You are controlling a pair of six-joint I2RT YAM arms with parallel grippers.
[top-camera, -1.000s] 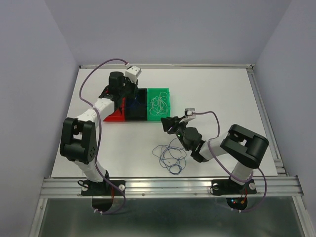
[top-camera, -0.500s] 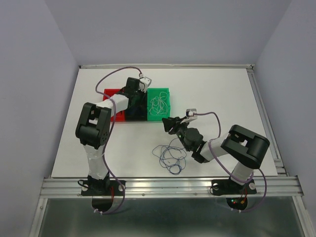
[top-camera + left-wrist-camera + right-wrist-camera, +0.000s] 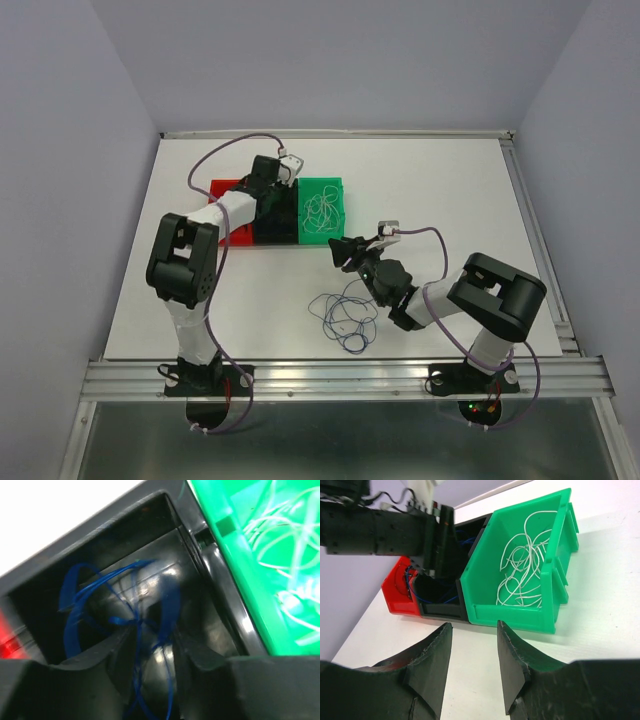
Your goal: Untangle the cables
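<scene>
Left gripper: parted in the black bin, blue cable draped between its jaws; we fear lifting drags it out. Right gripper: parted, empty. Tangled cables: toward the near edge of the table.

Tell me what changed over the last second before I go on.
The left gripper moved down into the black bin, and its jaws went from shut to apart. The blue wire lies in that bin between the fingers, apparently let go. The right gripper, open, the loose wires on the table and the white wires in the green bin stayed put.
</scene>
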